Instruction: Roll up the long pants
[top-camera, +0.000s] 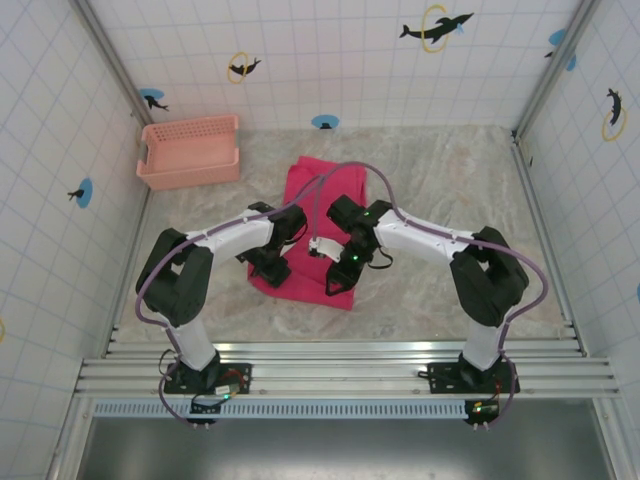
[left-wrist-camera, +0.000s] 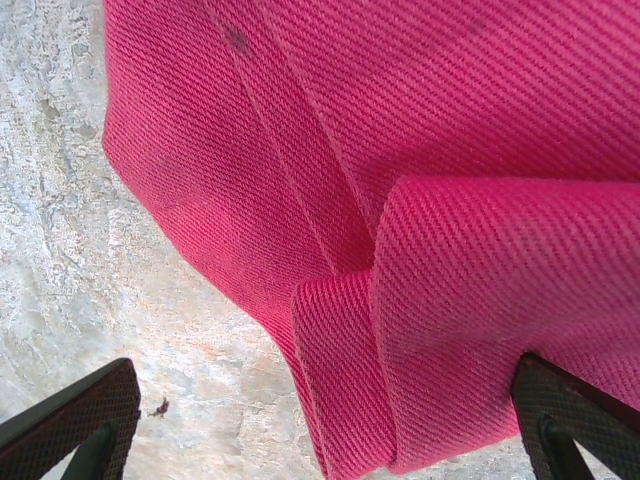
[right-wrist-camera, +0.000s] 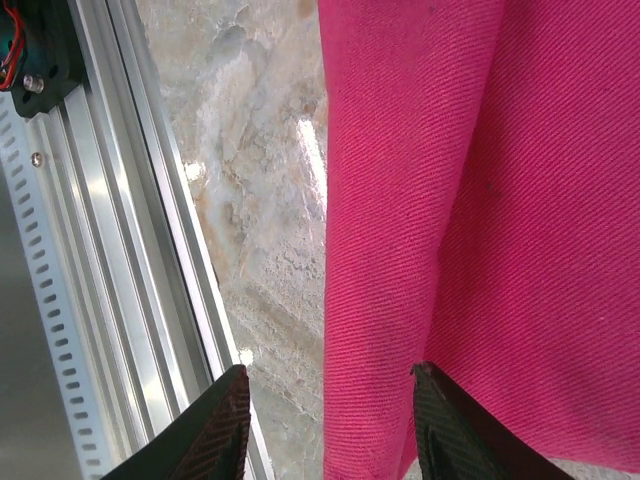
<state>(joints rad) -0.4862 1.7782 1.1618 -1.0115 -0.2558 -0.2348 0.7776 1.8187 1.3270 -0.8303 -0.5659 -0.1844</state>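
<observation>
The long pants (top-camera: 322, 195) lie in the middle of the table as a bright pink-red strip, folded lengthwise, running from the back toward the arms. My left gripper (top-camera: 272, 264) hovers over the near left corner. In the left wrist view it (left-wrist-camera: 320, 430) is open wide, and a turned-over fold of the pants (left-wrist-camera: 440, 300) lies between its fingers (left-wrist-camera: 75, 420). My right gripper (top-camera: 340, 277) is over the near right corner. In the right wrist view it (right-wrist-camera: 335, 430) is open. One fingertip is over the cloth (right-wrist-camera: 480, 200) and the other stands off over bare table.
A salmon-pink lattice basket (top-camera: 190, 150) stands at the back left against the wall. An aluminium rail (top-camera: 340, 350) runs along the table's near edge, close to the right gripper in the right wrist view (right-wrist-camera: 120, 250). Tiled walls enclose the marbled tabletop (top-camera: 450, 190).
</observation>
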